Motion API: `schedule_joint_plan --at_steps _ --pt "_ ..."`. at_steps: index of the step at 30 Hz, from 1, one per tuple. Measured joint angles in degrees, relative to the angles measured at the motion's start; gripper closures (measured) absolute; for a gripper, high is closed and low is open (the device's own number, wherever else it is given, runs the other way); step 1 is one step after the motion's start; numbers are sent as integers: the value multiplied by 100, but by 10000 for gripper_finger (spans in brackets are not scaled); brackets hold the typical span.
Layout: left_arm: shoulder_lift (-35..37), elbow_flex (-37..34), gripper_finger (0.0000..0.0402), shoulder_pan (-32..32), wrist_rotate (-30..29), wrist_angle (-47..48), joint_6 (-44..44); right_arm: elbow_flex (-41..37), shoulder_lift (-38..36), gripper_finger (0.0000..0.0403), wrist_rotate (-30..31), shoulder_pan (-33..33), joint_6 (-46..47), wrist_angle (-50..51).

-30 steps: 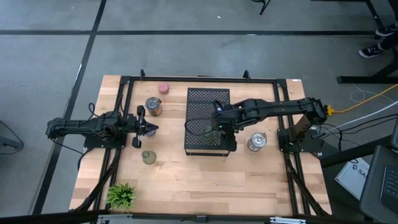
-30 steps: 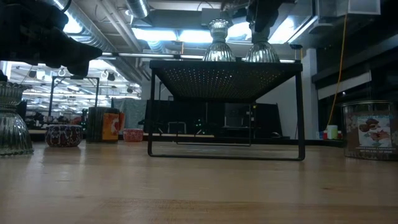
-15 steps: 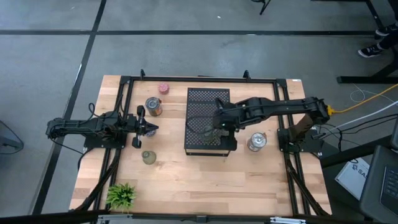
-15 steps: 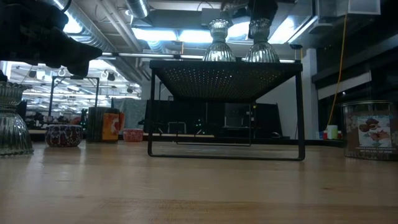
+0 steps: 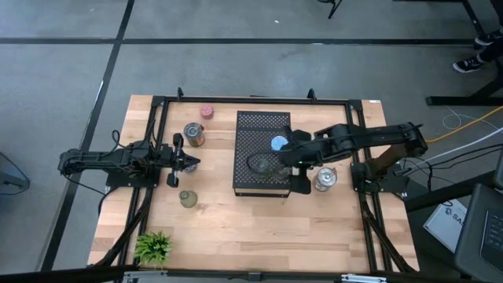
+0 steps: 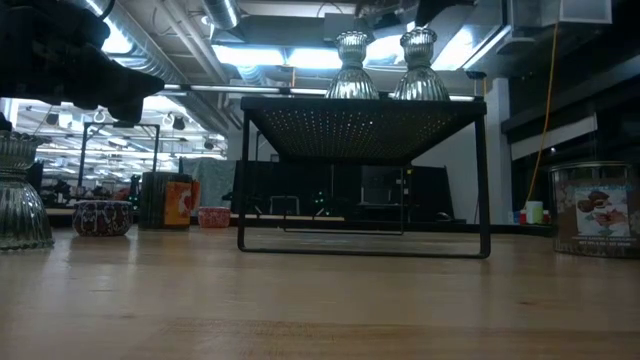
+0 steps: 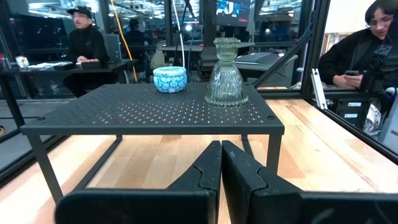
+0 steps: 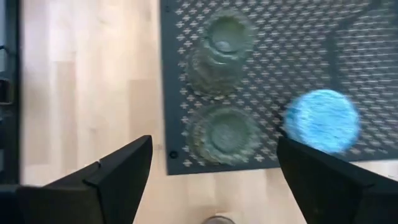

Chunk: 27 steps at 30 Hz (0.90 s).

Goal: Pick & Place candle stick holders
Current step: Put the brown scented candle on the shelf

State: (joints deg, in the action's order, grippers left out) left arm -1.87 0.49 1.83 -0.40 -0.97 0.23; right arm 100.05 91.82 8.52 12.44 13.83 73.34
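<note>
We are hovering our right gripper (image 5: 292, 159) wide open and empty over the tray (image 5: 262, 119), above two clear holders (image 8: 221, 134) near its 6 o'clock edge, blue holder (image 5: 278, 144) at centre. Our left gripper (image 5: 193, 162) is waiting shut, at 9 o'clock.

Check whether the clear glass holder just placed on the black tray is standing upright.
Upright. The low view shows the glass holder standing straight on the black tray, beside a second glass one; the open right gripper is clear of it.
</note>
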Motion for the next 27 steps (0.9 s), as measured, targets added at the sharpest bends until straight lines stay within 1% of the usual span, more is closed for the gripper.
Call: schedule_joint_plan --at_steps 4,8,12,17,27 --pt "0 -2 395 -1 0 -6 0 0 -138 56 493 53 93 343" --pt "0 -2 395 -1 0 -7 0 0 -256 49 548 53 250 684" --pt "0 0 395 -2 0 -7 0 -149 -415 28 741 53 391 806" --pt "0 -1 395 -1 -2 -4 -2 -756 -740 6 798 49 720 811" --pt "0 -2 395 -2 0 -5 0 -2329 -1665 3 507 -1 1602 719"
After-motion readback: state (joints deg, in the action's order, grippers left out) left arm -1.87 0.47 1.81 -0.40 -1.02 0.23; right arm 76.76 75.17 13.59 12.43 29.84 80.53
